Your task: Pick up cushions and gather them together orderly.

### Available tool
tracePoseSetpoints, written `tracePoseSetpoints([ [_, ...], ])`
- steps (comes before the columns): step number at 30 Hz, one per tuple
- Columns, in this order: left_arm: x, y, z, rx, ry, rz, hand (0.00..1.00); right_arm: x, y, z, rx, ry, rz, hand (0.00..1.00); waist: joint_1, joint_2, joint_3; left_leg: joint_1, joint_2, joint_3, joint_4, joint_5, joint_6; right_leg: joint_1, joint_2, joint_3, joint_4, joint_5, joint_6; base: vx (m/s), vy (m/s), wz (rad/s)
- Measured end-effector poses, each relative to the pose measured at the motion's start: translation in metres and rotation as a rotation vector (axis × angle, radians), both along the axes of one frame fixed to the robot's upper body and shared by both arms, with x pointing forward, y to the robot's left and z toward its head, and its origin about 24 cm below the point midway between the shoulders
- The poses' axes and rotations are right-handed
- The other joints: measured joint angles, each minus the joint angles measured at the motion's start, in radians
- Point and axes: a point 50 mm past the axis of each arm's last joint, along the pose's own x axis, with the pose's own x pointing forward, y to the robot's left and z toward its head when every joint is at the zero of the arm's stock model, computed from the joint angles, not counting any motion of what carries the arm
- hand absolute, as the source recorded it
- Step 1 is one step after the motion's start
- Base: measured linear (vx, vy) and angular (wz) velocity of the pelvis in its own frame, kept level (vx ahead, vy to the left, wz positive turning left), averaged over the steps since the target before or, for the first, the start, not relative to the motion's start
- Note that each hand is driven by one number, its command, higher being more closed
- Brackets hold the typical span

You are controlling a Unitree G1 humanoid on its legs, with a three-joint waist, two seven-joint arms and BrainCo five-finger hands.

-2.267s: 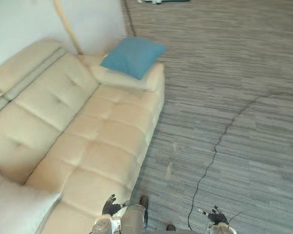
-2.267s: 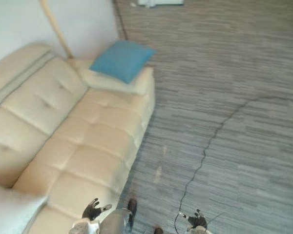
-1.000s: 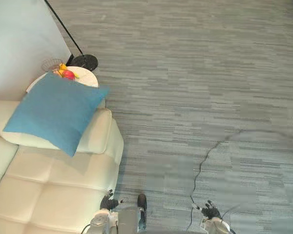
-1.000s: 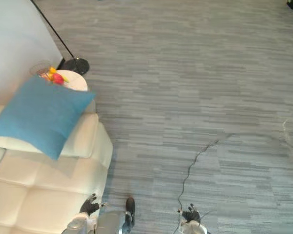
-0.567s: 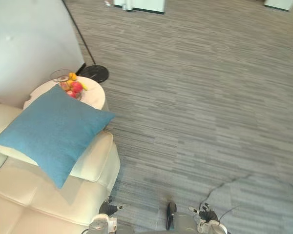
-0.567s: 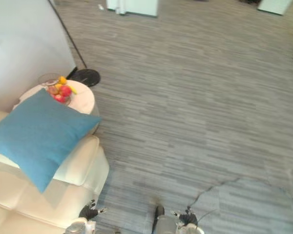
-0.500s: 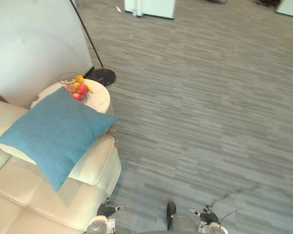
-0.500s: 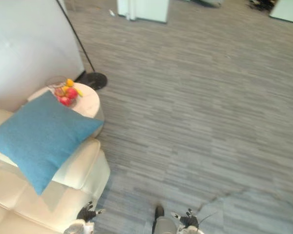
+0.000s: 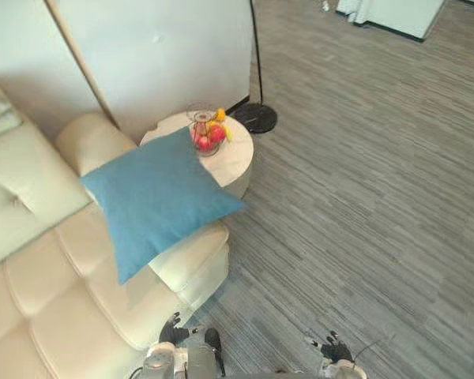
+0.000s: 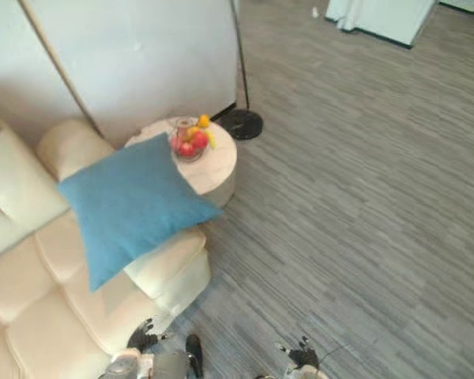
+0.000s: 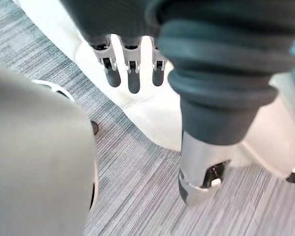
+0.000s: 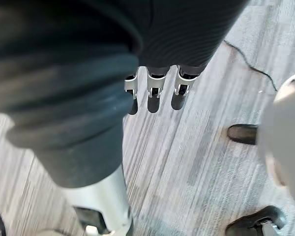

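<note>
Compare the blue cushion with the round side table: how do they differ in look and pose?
The blue cushion is square and blue; the side table is round and pale. The cushion lies tilted over the sofa arm; the table stands on the floor. The table carries a fruit bowl; the cushion carries nothing. Both sit at the sofa's end.

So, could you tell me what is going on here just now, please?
The robot stands on the carpet at the end of the cream sofa. Its left robot hand and right robot hand hang low, open and empty. A blue cushion lies on the sofa's armrest, untouched, beside a round side table with a fruit bowl. No cushion has been picked up yet.
</note>
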Motion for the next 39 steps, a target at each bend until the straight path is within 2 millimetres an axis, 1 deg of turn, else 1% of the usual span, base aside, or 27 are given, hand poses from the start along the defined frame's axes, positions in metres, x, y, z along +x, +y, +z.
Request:
tracePoseSetpoints([
  [1, -0.002, 0.0, -0.001, -0.002, 0.01, 0.0, 0.0, -0.002, 0.0, -0.001, 0.001, 0.004, 0.0, 0.0, -0.002, 0.002, 0.0, 0.032, -0.016, -0.011, -0.022, -0.011, 0.008, -0.007, -0.031, 0.003, 0.091, -0.012, 0.019, 0.12, 0.128, 0.34],
  [2, -0.003, 0.0, -0.002, -0.003, 0.014, 0.0, 0.0, -0.004, 0.0, -0.001, 0.001, 0.01, 0.001, 0.0, -0.001, 0.003, 0.0, 0.045, -0.026, -0.026, -0.035, -0.022, 0.013, -0.017, -0.05, 0.006, 0.155, -0.016, 0.026, 0.07, 0.136, 0.57],
  [3, -0.006, 0.0, -0.003, -0.005, 0.022, -0.003, 0.0, -0.007, 0.001, -0.002, 0.003, 0.017, 0.007, 0.0, -0.003, 0.005, -0.001, 0.088, -0.042, -0.051, -0.062, -0.032, 0.015, -0.059, -0.099, 0.025, 0.341, -0.007, 0.03, 0.13, 0.142, 0.79],
  [4, -0.007, 0.001, -0.003, -0.004, 0.026, -0.007, 0.0, -0.014, 0.001, -0.004, 0.005, 0.032, 0.009, 0.0, -0.006, 0.0, -0.002, 0.124, -0.058, -0.095, -0.069, -0.037, 0.023, -0.112, -0.133, 0.071, 0.502, 0.029, 0.021, 0.12, 0.112, 0.88],
  [5, -0.008, 0.002, -0.003, -0.003, 0.029, -0.008, 0.0, -0.015, 0.002, -0.004, 0.009, 0.032, 0.006, 0.0, -0.009, 0.001, -0.001, 0.132, -0.062, -0.105, -0.069, -0.041, 0.026, -0.136, -0.136, 0.104, 0.554, 0.019, 0.021, 0.22, 0.047, 0.93],
  [6, -0.009, 0.004, -0.003, -0.001, 0.028, -0.01, 0.0, -0.015, 0.003, -0.004, 0.009, 0.035, 0.012, 0.0, -0.01, -0.009, -0.007, 0.145, -0.066, -0.145, -0.069, -0.045, 0.034, -0.176, -0.122, 0.159, 0.618, -0.022, 0.03, 0.21, 0.011, 0.91],
  [7, -0.009, 0.004, -0.003, -0.001, 0.029, -0.009, 0.0, -0.015, 0.003, -0.004, 0.011, 0.034, 0.016, 0.0, -0.009, -0.01, -0.008, 0.154, -0.064, -0.176, -0.071, -0.043, 0.042, -0.199, -0.104, 0.178, 0.616, -0.06, 0.024, 0.27, -0.001, 0.99],
  [9, -0.008, 0.003, -0.003, -0.004, 0.026, -0.007, 0.0, -0.014, 0.004, -0.004, 0.014, 0.028, 0.02, 0.0, -0.01, -0.006, -0.006, 0.166, -0.061, -0.225, -0.078, -0.04, 0.037, -0.236, -0.075, 0.205, 0.543, -0.097, 0.017, 0.15, -0.034, 0.73],
  [10, -0.007, 0.003, -0.002, -0.007, 0.023, -0.004, 0.0, -0.014, 0.003, -0.004, 0.013, 0.026, 0.019, 0.0, -0.011, -0.004, -0.004, 0.171, -0.058, -0.241, -0.077, -0.041, 0.036, -0.242, -0.064, 0.22, 0.505, -0.099, 0.017, 0.14, -0.078, 0.69],
  [12, -0.009, -0.001, -0.004, -0.022, 0.027, 0.014, 0.0, -0.015, 0.0, -0.003, 0.005, 0.025, 0.018, 0.0, -0.011, 0.019, -0.015, 0.173, -0.021, -0.3, -0.074, -0.05, 0.013, -0.268, 0.018, 0.327, 0.295, -0.085, 0.013, 0.16, -0.136, 0.73],
  [13, -0.009, -0.001, -0.004, -0.023, 0.026, 0.014, 0.0, -0.015, 0.0, -0.003, 0.004, 0.023, 0.016, 0.0, -0.011, 0.021, -0.015, 0.174, -0.014, -0.313, -0.074, -0.051, 0.004, -0.269, 0.036, 0.356, 0.245, -0.072, 0.01, 0.15, -0.185, 0.68],
  [14, -0.009, 0.0, -0.003, -0.021, 0.025, 0.015, 0.0, -0.015, 0.001, -0.003, 0.009, 0.023, 0.01, 0.0, -0.012, 0.015, -0.018, 0.167, -0.01, -0.338, -0.069, -0.059, -0.015, -0.267, 0.055, 0.407, 0.156, -0.024, 0.012, 0.13, -0.235, 0.67],
  [15, -0.009, 0.004, -0.003, -0.015, 0.023, 0.026, 0.0, -0.02, 0.006, -0.005, 0.023, 0.03, 0.008, 0.0, -0.011, -0.013, -0.031, 0.167, -0.024, -0.351, -0.062, -0.074, -0.037, -0.262, 0.039, 0.418, 0.097, 0.075, 0.007, 0.14, -0.266, 0.63],
  [16, -0.01, 0.007, -0.003, -0.009, 0.022, 0.038, 0.0, -0.023, 0.011, -0.006, 0.036, 0.034, 0.002, 0.0, -0.01, -0.033, -0.04, 0.168, -0.038, -0.357, -0.061, -0.083, -0.044, -0.254, 0.021, 0.414, 0.084, 0.131, 0.009, 0.2, -0.407, 0.57],
  [17, -0.011, 0.003, -0.004, -0.023, 0.026, 0.06, 0.0, -0.023, 0.009, -0.005, 0.034, 0.029, -0.008, 0.0, -0.009, -0.019, -0.054, 0.172, -0.011, -0.343, -0.044, -0.109, -0.061, -0.225, 0.029, 0.376, 0.073, 0.095, -0.006, 0.22, -0.388, 0.54],
  [18, -0.012, -0.005, -0.005, -0.045, 0.024, 0.059, 0.0, -0.023, 0.002, -0.004, 0.014, 0.025, -0.012, 0.0, -0.013, 0.007, -0.063, 0.168, 0.027, -0.287, -0.04, -0.111, -0.074, -0.199, 0.055, 0.347, 0.04, 0.088, -0.013, 0.22, -0.349, 0.44],
  [19, -0.011, -0.01, -0.005, -0.059, 0.02, 0.064, 0.0, -0.024, -0.001, -0.003, 0.004, 0.029, -0.005, 0.0, -0.009, 0.026, -0.072, 0.171, 0.044, -0.288, -0.048, -0.108, -0.081, -0.188, 0.067, 0.336, 0.022, 0.087, -0.015, 0.13, -0.159, 0.31],
  [21, -0.011, -0.019, -0.006, -0.084, 0.02, 0.066, 0.0, -0.021, -0.004, -0.002, -0.003, 0.021, -0.002, 0.0, -0.009, 0.047, -0.084, 0.184, 0.06, -0.294, -0.081, -0.096, -0.1, -0.17, 0.088, 0.317, -0.001, 0.086, -0.022, 0.14, -0.135, 0.22],
  [23, -0.008, -0.023, -0.005, -0.092, 0.013, 0.062, 0.0, -0.015, -0.003, -0.001, -0.003, 0.003, 0.01, 0.0, -0.01, 0.046, -0.083, 0.201, 0.072, -0.306, -0.108, -0.087, -0.112, -0.153, 0.099, 0.299, -0.014, 0.081, -0.03, 0.15, -0.116, 0.23],
  [26, -0.002, -0.021, -0.002, -0.076, -0.012, 0.068, 0.0, 0.0, -0.001, 0.008, -0.022, -0.069, 0.043, 0.0, -0.012, 0.03, -0.081, 0.204, 0.074, -0.322, -0.116, -0.083, -0.116, -0.13, 0.104, 0.282, -0.042, 0.083, -0.034, 0.08, -0.03, 0.18],
  [28, 0.012, -0.009, 0.009, -0.044, -0.1, 0.097, 0.0, 0.022, -0.003, 0.023, -0.055, -0.182, 0.068, 0.0, -0.013, 0.004, -0.085, 0.188, 0.064, -0.336, -0.126, -0.077, -0.113, -0.131, 0.1, 0.275, -0.068, 0.092, -0.038, 0.05, 0.03, 0.16],
  [29, 0.015, -0.003, 0.013, -0.03, -0.127, 0.106, 0.0, 0.028, -0.004, 0.028, -0.066, -0.215, 0.073, 0.0, -0.013, -0.002, -0.086, 0.186, 0.062, -0.338, -0.13, -0.075, -0.112, -0.131, 0.099, 0.272, -0.074, 0.095, -0.036, 0.03, 0.023, 0.12],
  [30, 0.022, 0.006, 0.019, -0.007, -0.17, 0.115, 0.0, 0.037, -0.008, 0.037, -0.09, -0.266, 0.081, 0.0, -0.014, -0.007, -0.088, 0.182, 0.058, -0.339, -0.132, -0.074, -0.111, -0.131, 0.097, 0.27, -0.085, 0.101, -0.033, 0.04, 0.039, 0.08],
  [31, 0.032, 0.023, 0.033, 0.027, -0.255, 0.164, 0.0, 0.051, -0.018, 0.052, -0.14, -0.345, 0.102, 0.0, -0.014, -0.013, -0.092, 0.171, 0.048, -0.344, -0.132, -0.073, -0.11, -0.13, 0.091, 0.267, -0.102, 0.109, -0.03, 0.06, 0.055, 0.11],
  [35, 0.048, 0.061, 0.067, 0.089, -0.43, 0.28, 0.0, 0.08, -0.043, 0.091, -0.282, -0.506, 0.171, 0.0, -0.013, -0.013, -0.092, 0.152, 0.025, -0.36, -0.13, -0.065, -0.097, -0.129, 0.075, 0.251, -0.141, 0.13, -0.024, 0.05, 0.047, 0.12],
  [38, 0.058, 0.079, 0.092, 0.115, -0.555, 0.357, 0.0, 0.099, -0.053, 0.117, -0.336, -0.608, 0.168, 0.0, -0.01, -0.013, -0.092, 0.137, 0.015, -0.369, -0.129, -0.06, -0.091, -0.127, 0.067, 0.236, -0.157, 0.137, -0.025, 0.02, 0.027, 0.13],
  [39, 0.06, 0.082, 0.096, 0.118, -0.58, 0.371, 0.0, 0.102, -0.055, 0.121, -0.342, -0.626, 0.16, 0.0, -0.01, -0.013, -0.092, 0.135, 0.013, -0.373, -0.129, -0.059, -0.089, -0.126, 0.065, 0.232, -0.159, 0.138, -0.026, 0.01, 0.017, 0.19],
])
